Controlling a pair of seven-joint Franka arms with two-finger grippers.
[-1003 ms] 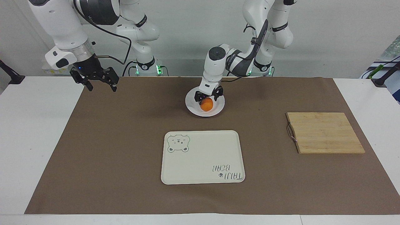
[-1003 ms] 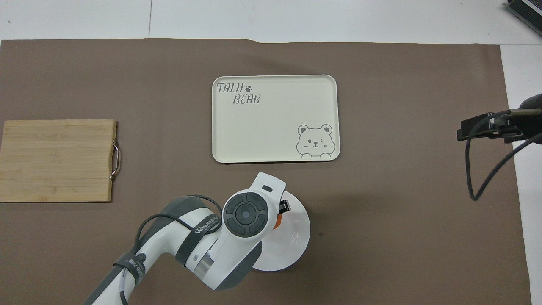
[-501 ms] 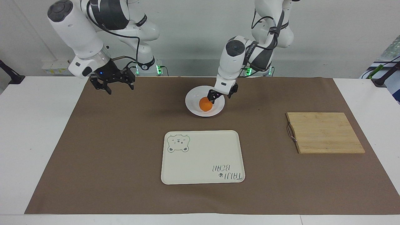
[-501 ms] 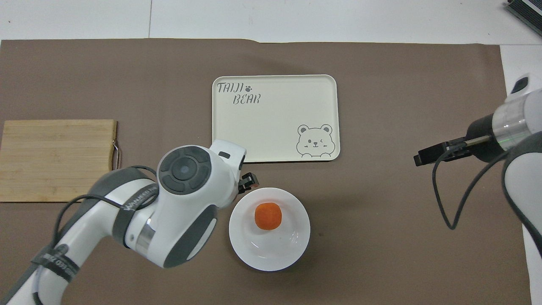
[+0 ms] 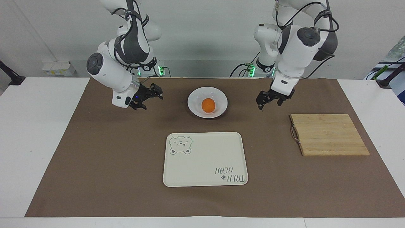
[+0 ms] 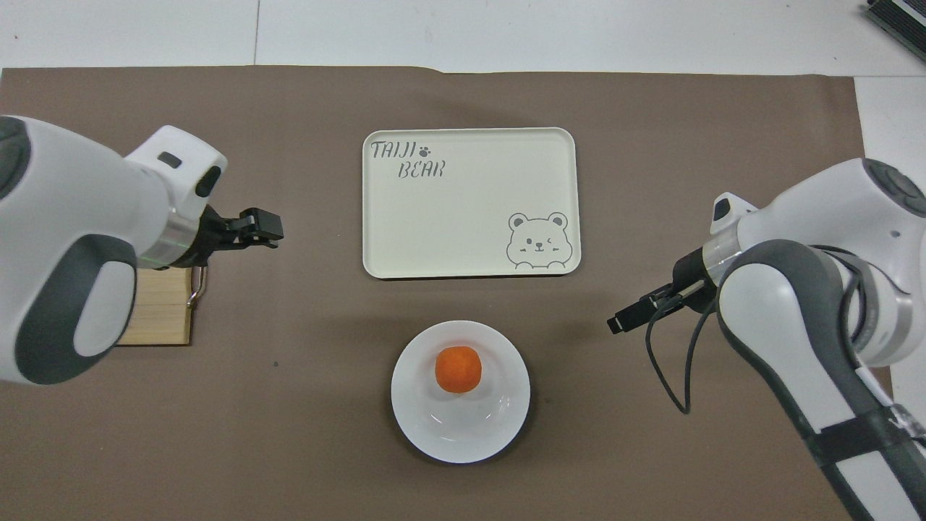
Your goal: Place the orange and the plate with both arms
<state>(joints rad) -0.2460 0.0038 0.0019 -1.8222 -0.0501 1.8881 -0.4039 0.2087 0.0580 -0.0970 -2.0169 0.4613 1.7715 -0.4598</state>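
Both grippers gape empty: left [image 5: 269, 100] at the plate's [image 5: 193, 106] nine o'clock, right [image 5: 148, 96] at three. Orange [image 5: 208, 105] sits in the plate; tilting it in a lift could roll the orange off.

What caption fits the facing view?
Orange rests on the plate; the open left gripper and right gripper flank it, holding nothing.

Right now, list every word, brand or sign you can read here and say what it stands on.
"TAIJI BEAR", with a paw print: on the cream tray, in the corner diagonally across from its bear drawing.
Nothing legible on the plate, orange, cutting board or arms.
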